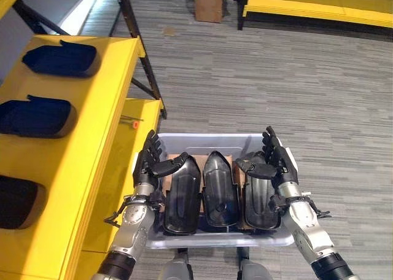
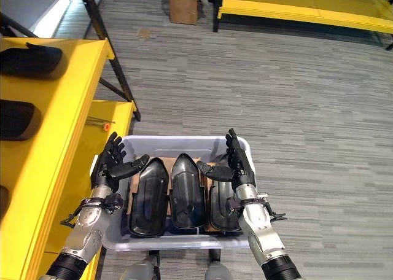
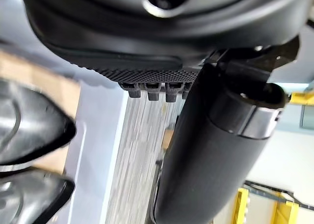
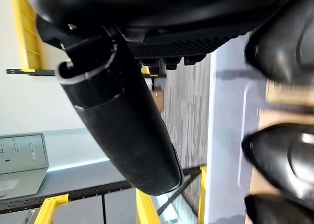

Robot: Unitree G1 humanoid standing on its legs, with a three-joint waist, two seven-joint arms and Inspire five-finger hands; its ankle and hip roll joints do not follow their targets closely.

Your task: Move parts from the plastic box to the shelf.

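In the left eye view the left hand (image 1: 149, 163) hovers over one end of the translucent plastic box (image 1: 202, 139), fingers straight and spread wide, thumb pointing inward toward the right hand (image 1: 272, 159), which hangs over the opposite end, equally wide open and holding nothing. Three glossy black moulded parts lie side by side in the box on a brown cardboard liner (image 1: 178, 159): the left part (image 1: 182, 197) sits just below the left hand's thumb, the middle part (image 1: 219, 191) lies between the two hands, and the right part (image 1: 261, 203) lies under the right hand's thumb and palm. Beyond the left hand's outer side stands the yellow shelf (image 1: 92, 120), carrying dark parts (image 1: 60, 59) already set on it. The right eye view shows the same layout, with a small orange object (image 2: 106, 126) on the shelf's lower level ahead of the left hand. In the left wrist view the thumb (image 3: 211, 150) stands out straight and the box wall (image 3: 98, 150) runs past the fingertips. The right wrist view shows that hand's thumb (image 4: 122, 126) extended, with black parts beside it in the box.
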